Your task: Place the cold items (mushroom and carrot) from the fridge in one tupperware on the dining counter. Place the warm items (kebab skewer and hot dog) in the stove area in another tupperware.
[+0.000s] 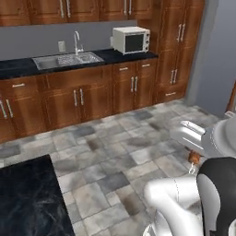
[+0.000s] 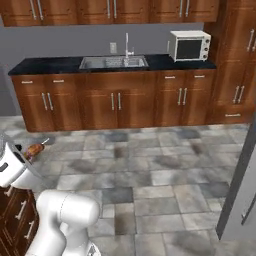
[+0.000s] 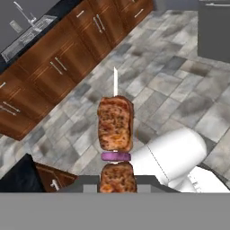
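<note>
Kebab skewer is seen clamped in the closed pincer in the hand view, its grilled meat chunks and a purple onion slice threaded on a pale stick whose tip points out over the grey stone floor. From the right base view, a small brown end of the skewer is glimpsed beside the white arm, held in the air well above the floor tiles. Wooden cabinets, a steel sink and a white microwave are shown along the far wall, and a corner of the black dining table is caught at the lower left of the left base view. The carrying step for a warm item is judged to be under way; no tupperware is pictured, so the next move is thought to call for the base to be driven toward the table until a container is found, with the grip kept firm.
</note>
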Controlling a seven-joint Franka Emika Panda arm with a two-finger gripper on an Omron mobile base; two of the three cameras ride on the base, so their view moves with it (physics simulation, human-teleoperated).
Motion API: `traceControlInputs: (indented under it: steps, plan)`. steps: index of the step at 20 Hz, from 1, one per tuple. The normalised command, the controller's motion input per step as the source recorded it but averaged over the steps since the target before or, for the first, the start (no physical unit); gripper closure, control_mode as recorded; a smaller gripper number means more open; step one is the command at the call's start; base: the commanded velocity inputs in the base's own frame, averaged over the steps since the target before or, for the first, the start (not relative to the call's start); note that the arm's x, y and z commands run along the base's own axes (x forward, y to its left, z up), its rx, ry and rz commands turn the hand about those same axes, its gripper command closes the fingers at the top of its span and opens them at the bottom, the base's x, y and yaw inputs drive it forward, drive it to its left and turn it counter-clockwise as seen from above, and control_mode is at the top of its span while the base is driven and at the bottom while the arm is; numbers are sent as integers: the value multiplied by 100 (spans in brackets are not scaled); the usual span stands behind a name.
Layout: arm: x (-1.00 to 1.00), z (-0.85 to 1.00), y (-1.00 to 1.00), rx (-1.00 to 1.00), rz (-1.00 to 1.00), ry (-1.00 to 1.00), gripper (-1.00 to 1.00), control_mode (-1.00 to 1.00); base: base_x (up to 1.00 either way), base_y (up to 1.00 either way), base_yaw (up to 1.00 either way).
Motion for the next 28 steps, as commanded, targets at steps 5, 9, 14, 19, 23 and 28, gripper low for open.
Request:
traceControlInputs:
  steps: [5, 9, 14, 19, 23, 28]
  plan:
    - [0, 0, 0, 0, 0, 0, 100, 100, 100, -19, 43]
    - [0, 0, 0, 0, 0, 0, 100, 100, 100, -33, 43]
    - [0, 0, 0, 0, 0, 0, 100, 100, 100, -35, 44]
    - [0, 0, 0, 0, 0, 0, 100, 100, 100, -38, 47]
    - [0, 0, 0, 0, 0, 0, 100, 100, 100, -21, 59]
    - [0, 0, 0, 0, 0, 0, 100, 100, 100, -21, 67]
